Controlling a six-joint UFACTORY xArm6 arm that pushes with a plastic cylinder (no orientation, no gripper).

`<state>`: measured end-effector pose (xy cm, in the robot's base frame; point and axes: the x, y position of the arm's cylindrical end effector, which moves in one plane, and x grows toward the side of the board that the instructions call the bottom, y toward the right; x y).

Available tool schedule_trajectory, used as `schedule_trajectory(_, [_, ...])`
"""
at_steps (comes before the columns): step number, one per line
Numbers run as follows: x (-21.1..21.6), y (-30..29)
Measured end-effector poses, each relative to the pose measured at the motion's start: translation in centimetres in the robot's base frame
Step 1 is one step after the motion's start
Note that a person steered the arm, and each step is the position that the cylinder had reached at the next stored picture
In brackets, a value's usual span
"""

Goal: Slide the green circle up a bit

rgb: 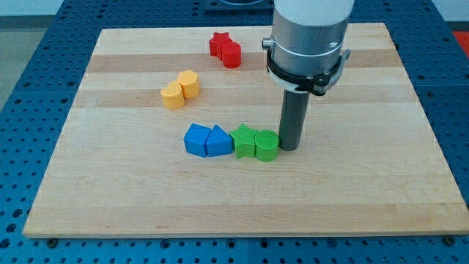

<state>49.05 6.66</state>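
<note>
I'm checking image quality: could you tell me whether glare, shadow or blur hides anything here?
Camera view: evenly lit and sharp; soft sheen on the board, no harsh glare; my tip casts only a faint shadow beside the green circle; the arm's top is cropped.

The counter [110, 205] is pale wood with lighter and darker grain bands, on a blue perforated base [29, 44]. The circle [267, 146] and star [244, 140] are green. The cube [197, 139] and the triangular block [218, 141] are blue. Two blocks [181, 89] are yellow-orange. Two blocks [225, 49] are red. The rod, down to my tip [289, 149], is dark grey under a silver housing [308, 29].
</note>
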Motion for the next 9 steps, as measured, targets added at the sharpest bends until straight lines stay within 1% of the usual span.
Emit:
schedule_trajectory(1, [0.4, -0.2])
schedule_trajectory(4, [5.9, -0.1])
schedule_trajectory(5, [7.1, -1.6])
schedule_trajectory(9, [6.1, -3.2])
